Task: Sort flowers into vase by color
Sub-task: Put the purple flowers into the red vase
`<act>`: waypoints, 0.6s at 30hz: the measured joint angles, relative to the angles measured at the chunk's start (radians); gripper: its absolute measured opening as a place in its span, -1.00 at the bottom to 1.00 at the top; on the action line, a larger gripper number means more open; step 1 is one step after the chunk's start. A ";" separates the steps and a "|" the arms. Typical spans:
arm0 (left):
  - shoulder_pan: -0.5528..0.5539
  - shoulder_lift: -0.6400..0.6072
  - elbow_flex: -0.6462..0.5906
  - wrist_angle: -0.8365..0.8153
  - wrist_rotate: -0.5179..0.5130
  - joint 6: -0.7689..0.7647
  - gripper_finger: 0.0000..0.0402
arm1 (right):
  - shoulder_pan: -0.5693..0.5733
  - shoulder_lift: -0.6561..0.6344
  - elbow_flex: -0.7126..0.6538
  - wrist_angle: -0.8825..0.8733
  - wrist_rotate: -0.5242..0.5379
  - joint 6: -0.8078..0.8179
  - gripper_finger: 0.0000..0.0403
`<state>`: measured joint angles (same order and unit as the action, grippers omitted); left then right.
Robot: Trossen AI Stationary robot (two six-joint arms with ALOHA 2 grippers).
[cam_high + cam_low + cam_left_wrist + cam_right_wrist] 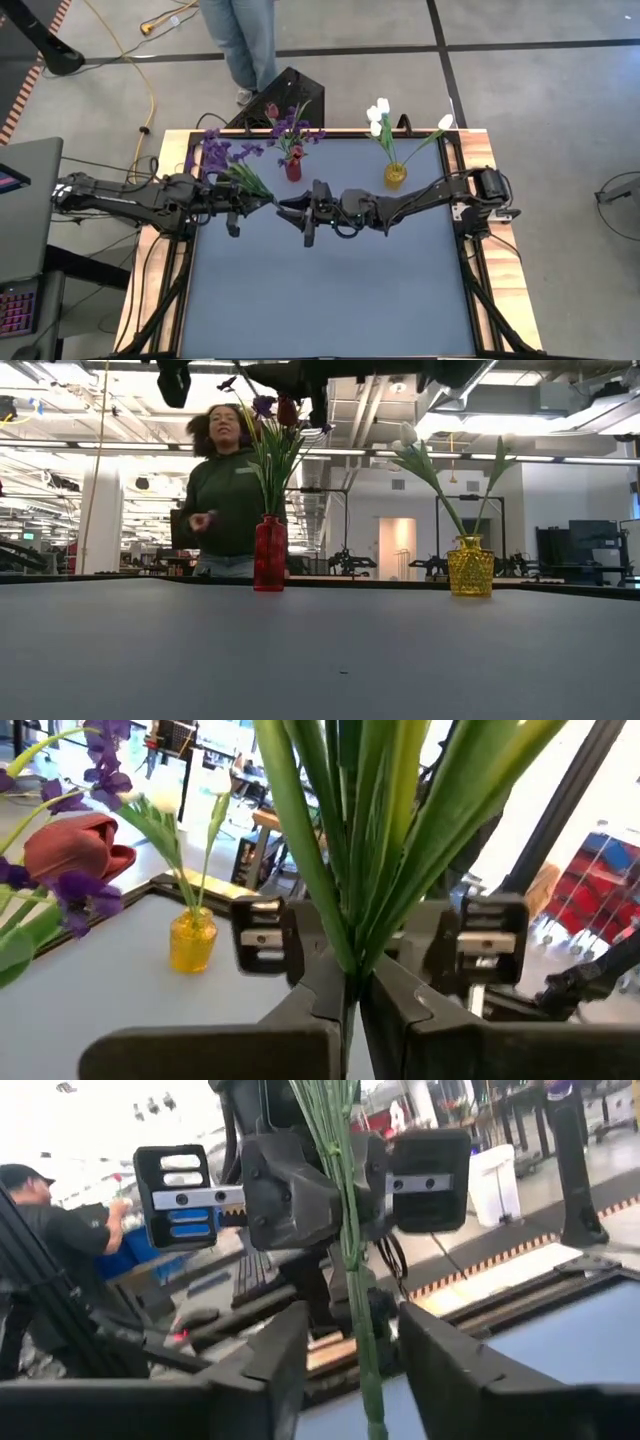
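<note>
My left gripper is shut on a purple flower with green leaves, held in the air over the table's far middle. My right gripper faces it from the right, open. Its fingers stand on either side of the stems' lower end without touching. A red vase at the far middle holds purple and red flowers. A yellow vase to its right holds white tulips. My left gripper pinches the bundle of thin green stems between its two fingers, a little above the stems' lower end. The fingers come level from the table's left and lie across the stems. The flower is lifted clear, its head leaning toward the far left.
A person stands just beyond the table's far edge, behind the red vase. The grey tabletop stretches bare from the arms to the near edge. A raised black frame runs around the table.
</note>
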<state>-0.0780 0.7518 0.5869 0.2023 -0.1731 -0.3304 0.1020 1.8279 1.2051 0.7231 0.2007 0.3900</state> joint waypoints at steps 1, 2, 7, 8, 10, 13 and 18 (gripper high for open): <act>0.000 -0.004 0.000 -0.015 -0.006 0.008 -0.99 | 0.000 -0.010 -0.001 -0.026 -0.007 0.002 -0.03; 0.000 -0.011 0.000 -0.033 -0.022 0.009 -0.99 | -0.001 -0.021 -0.001 -0.056 -0.017 0.001 0.04; 0.000 -0.062 0.000 -0.132 -0.194 0.035 -0.99 | -0.010 -0.118 -0.001 -0.315 -0.043 -0.007 0.26; 0.000 -0.067 0.000 -0.144 -0.237 0.052 -0.99 | -0.013 -0.137 -0.001 -0.372 -0.044 -0.007 0.28; 0.000 -0.067 0.000 -0.144 -0.326 0.116 -0.99 | -0.016 -0.174 -0.001 -0.488 -0.045 -0.008 0.29; 0.020 -0.047 0.000 -0.127 -0.428 0.226 -0.99 | -0.024 -0.211 -0.001 -0.614 -0.045 -0.006 0.29; 0.129 0.007 0.000 -0.124 -0.431 0.330 -0.99 | -0.027 -0.241 -0.001 -0.710 -0.044 0.002 0.29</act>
<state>0.0513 0.7583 0.5869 0.0787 -0.6045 -0.0005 0.0754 1.5867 1.2045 0.0133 0.1566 0.3920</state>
